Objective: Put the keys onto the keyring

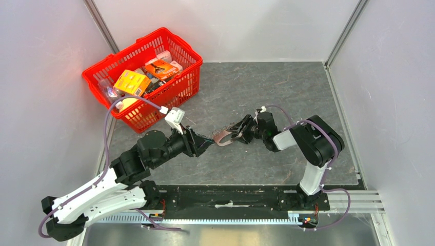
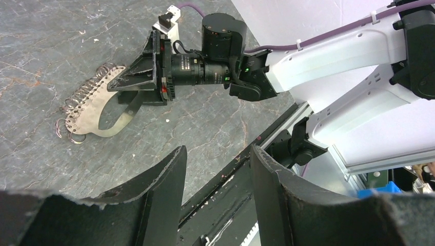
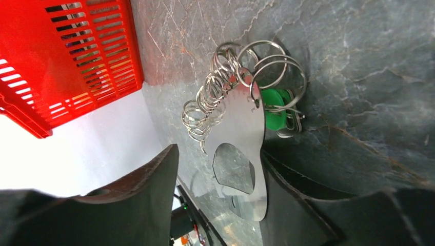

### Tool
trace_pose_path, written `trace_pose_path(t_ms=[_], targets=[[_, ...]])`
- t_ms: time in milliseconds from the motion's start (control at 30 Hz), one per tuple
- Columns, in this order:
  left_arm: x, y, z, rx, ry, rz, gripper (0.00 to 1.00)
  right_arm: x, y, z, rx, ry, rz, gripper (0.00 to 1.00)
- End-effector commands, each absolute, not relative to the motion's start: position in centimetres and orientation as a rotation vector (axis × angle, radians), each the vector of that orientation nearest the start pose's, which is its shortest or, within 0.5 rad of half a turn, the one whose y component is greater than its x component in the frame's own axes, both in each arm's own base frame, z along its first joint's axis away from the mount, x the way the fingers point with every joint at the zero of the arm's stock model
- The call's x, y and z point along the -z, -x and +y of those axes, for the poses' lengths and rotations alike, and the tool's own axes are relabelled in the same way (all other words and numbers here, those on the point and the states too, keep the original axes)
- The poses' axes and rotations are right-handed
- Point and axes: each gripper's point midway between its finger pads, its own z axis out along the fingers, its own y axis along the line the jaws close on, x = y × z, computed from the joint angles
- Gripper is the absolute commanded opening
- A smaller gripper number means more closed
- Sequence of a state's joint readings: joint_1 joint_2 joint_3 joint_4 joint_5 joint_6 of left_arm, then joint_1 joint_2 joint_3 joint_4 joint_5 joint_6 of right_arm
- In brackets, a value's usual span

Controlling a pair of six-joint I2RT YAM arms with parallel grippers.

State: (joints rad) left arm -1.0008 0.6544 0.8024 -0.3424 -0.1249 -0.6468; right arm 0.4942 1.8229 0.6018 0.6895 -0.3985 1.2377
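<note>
The keyring [image 1: 224, 137] is a flat silvery metal plate with an oval hole and a row of wire rings along one edge, lying on the dark mat between the two arms. In the right wrist view a green-headed key [image 3: 274, 110] sits among the rings behind the keyring [image 3: 241, 128]. My right gripper [image 3: 219, 154] is open, its jaws wide apart around the plate's holed end, which lies against one finger. The left wrist view shows the right gripper [image 2: 117, 102] at the keyring [image 2: 95, 110]. My left gripper [image 2: 218, 149] is open and holds nothing, a short way from the plate.
A red basket [image 1: 154, 41] full of small packaged items stands at the back left, also seen as the red basket [image 3: 77, 56] in the right wrist view. White walls close in the mat. A black rail [image 1: 231, 197] runs along the near edge.
</note>
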Motion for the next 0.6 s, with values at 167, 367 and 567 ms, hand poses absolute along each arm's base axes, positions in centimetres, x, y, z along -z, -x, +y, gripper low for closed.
trace_pose_path(t_ms=[167,367,567], targets=[[-29.8,-15.0,-24.2,1.094,-0.218,1.855,0.55,-5.6,-30.5,28.5,-1.405,-0.561,2.297,0.73],[-30.5,-15.0,-23.6,1.081,-0.214,1.847,0.55,-7.0,-29.1,27.3,-1.323,-0.515,2.342,0.76],[-31.2,-14.8,-23.2,1.081,-0.209,1.834,0.55,-8.8,-27.5,24.1,-1.046,-0.425,2.440,0.81]])
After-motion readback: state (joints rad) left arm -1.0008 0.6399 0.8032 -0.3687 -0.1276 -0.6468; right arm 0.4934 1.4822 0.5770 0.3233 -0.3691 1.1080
